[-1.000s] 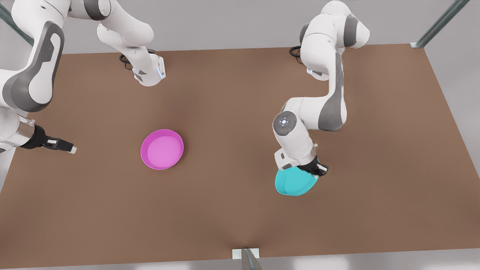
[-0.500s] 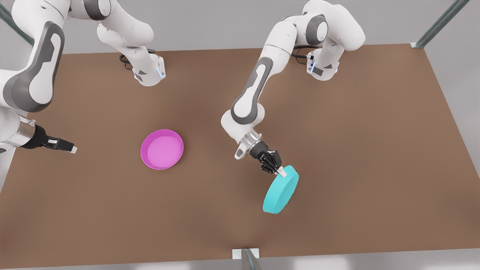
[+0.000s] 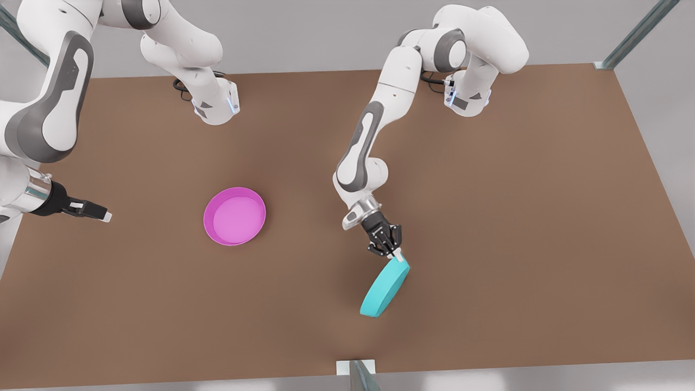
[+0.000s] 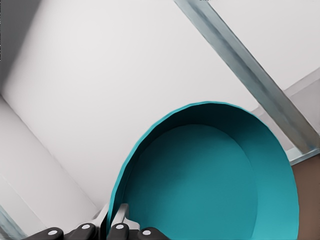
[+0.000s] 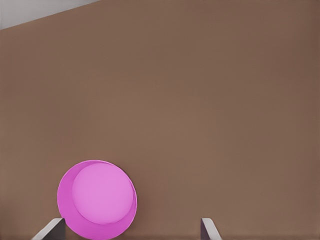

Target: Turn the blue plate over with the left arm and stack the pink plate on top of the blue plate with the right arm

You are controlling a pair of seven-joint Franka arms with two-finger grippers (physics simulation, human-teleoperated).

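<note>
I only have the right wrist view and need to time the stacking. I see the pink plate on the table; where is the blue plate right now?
Observer: The blue plate is toward the front view's right, tilted steeply on edge, not lying flat.
Operator: Who has it?
Observer: The left gripper, jaws shut on its upper rim.
Operator: Which face is turned to that arm?
Observer: The left wrist view looks into its hollow inside.
Operator: And where is my arm?
Observer: The right gripper hangs at the front view's left, apart from the pink plate, jaws open.
</note>
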